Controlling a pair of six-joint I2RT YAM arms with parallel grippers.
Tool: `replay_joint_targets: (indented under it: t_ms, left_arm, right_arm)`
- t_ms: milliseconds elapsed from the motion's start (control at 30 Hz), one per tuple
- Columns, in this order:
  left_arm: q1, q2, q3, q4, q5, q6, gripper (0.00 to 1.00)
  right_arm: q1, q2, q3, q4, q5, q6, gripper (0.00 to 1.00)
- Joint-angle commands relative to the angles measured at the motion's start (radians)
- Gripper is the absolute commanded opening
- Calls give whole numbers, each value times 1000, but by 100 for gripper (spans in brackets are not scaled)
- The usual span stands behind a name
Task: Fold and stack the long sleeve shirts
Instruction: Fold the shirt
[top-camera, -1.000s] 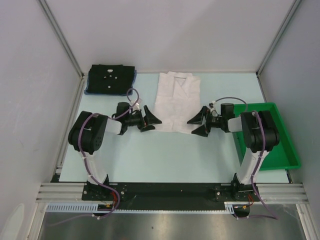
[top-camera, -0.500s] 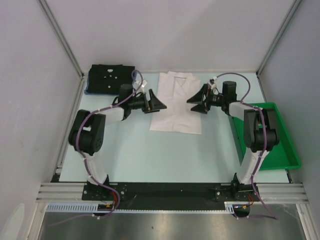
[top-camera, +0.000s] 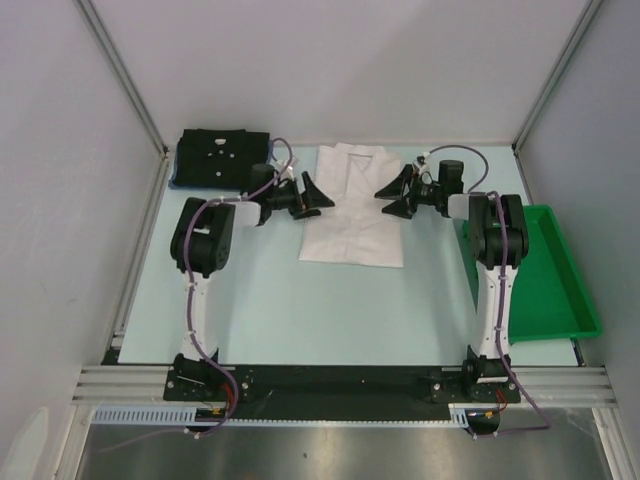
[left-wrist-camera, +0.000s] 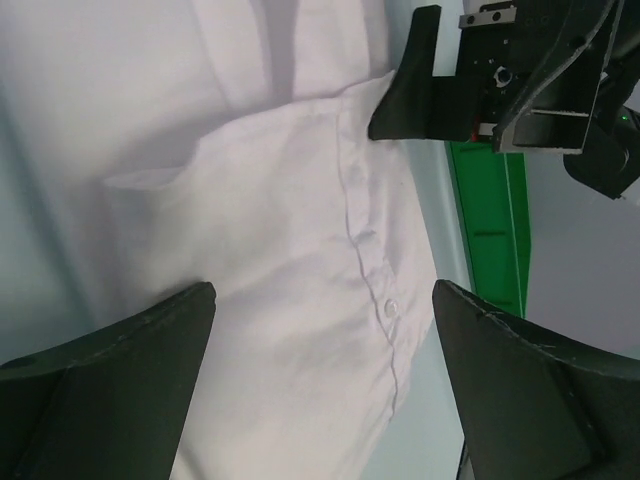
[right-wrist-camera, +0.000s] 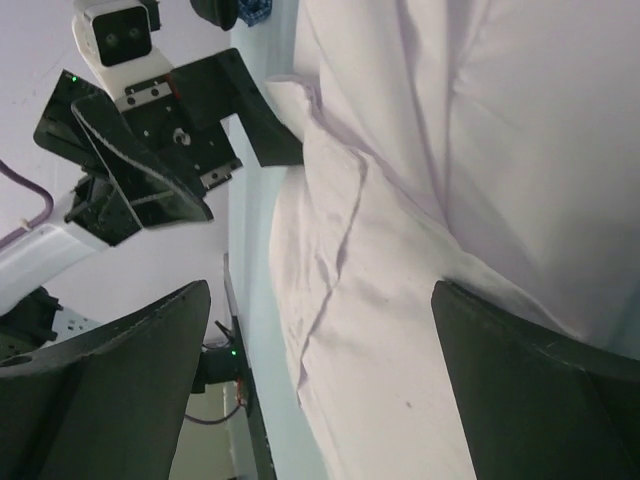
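Note:
The white long sleeve shirt (top-camera: 352, 205) lies partly folded and flat in the middle of the table. My left gripper (top-camera: 312, 195) hangs open at its upper left edge. My right gripper (top-camera: 393, 195) hangs open at its upper right edge, facing the left one. In the left wrist view the shirt's button placket (left-wrist-camera: 365, 240) runs between the wide-spread fingers of the left gripper (left-wrist-camera: 322, 292). In the right wrist view creased white cloth (right-wrist-camera: 400, 330) fills the gap of the right gripper (right-wrist-camera: 320, 295). A folded black shirt (top-camera: 222, 157) lies at the back left on a blue cloth edge (top-camera: 176, 181).
A green plastic tray (top-camera: 545, 290) stands along the right side, partly under the right arm. Grey walls with metal rails close the table at the back and both sides. Both arm bases are mounted on the black bar at the near edge.
Both arms have reached toward the back, from the white shirt's lower corners up to its upper sides. The jaws stayed open, and the shirt has not moved.

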Motion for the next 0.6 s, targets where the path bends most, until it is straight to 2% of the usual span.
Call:
replay_joint_targets:
  t_ms: [0, 33, 100, 133, 167, 200, 233, 300, 333, 367, 433, 533, 567]
  left_arm:
    - [95, -97, -38, -210, -32, 199, 100]
    - [109, -167, -33, -314, -36, 347, 100]
    - [115, -236, -24, -429, -66, 520, 99]
    - [111, -308, -17, -534, -80, 703, 99]
    - [105, -338, -16, -578, -97, 799, 100]
    - [93, -377, -23, -622, -153, 1008, 99]
    - [50, -411, -36, -685, -195, 1119, 99]
    - [-7, -534, -146, -663, -287, 1383, 100]
    - [-56, -569, -247, -632, -333, 1442, 99]
    - [-84, -638, -298, -590, -365, 1484, 100]
    - [-164, -677, -410, -493, -431, 1574, 98]
    - [-269, -727, -522, -385, -488, 1639, 89]
    - [-295, -741, -547, -353, -503, 1653, 83]
  right_arm:
    - [-40, -34, 29, -230, 29, -212, 100]
    - [-41, -76, 36, -288, 26, -234, 100]
    - [-41, -115, 52, -336, 18, -272, 100]
    - [-38, -155, 59, -363, 15, -285, 100]
    - [-32, -167, 71, -388, 18, -327, 100]
    - [-25, -181, 101, -447, 27, -350, 100]
    - [-6, -189, 117, -472, 38, -370, 100]
    - [12, -193, 137, -502, 49, -401, 97]
    - [31, -190, 141, -506, 60, -412, 96]
    - [43, -183, 151, -515, 61, -445, 93]
    - [80, -148, 206, -580, 78, -479, 90]
    - [109, -121, 241, -574, 81, -484, 84]
    - [123, -105, 250, -568, 86, -492, 83]
